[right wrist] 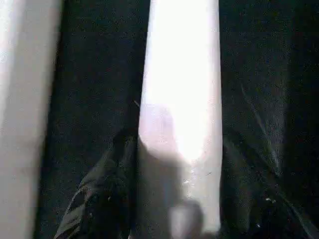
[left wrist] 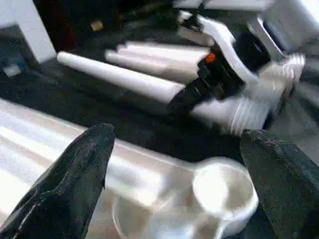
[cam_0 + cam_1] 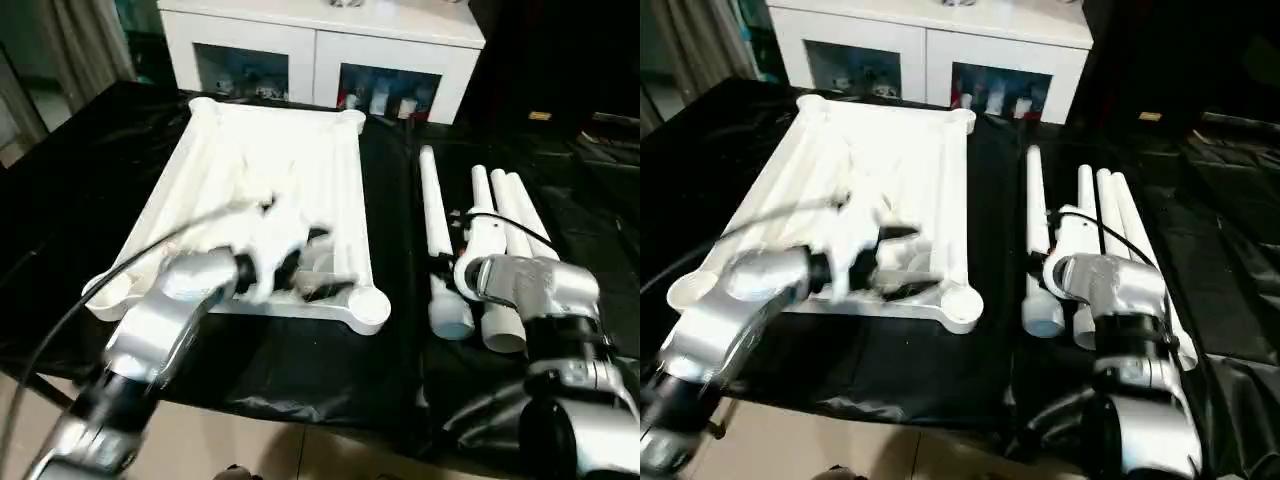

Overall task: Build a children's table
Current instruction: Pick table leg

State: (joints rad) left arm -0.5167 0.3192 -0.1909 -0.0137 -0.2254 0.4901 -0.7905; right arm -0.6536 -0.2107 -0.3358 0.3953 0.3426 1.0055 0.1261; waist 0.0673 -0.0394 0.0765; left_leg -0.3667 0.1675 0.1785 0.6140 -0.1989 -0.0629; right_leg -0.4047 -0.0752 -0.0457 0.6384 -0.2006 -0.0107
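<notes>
Left hand (image 2: 174, 169) wide open over tabletop (image 3: 270, 160) — right hand (image 3: 1055, 255) on leg (image 3: 1037, 210).

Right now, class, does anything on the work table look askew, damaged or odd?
Nothing stands out. The table top lies flat, ribbed underside up, sockets empty. Four legs lie side by side to its right, apart from it, not yet fitted.

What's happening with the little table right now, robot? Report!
Left gripper open over the tabletop's near corner socket. Right gripper down at the legs; fingers closed on one. Other three legs loose on the black sheet. Nothing blocking.
</notes>
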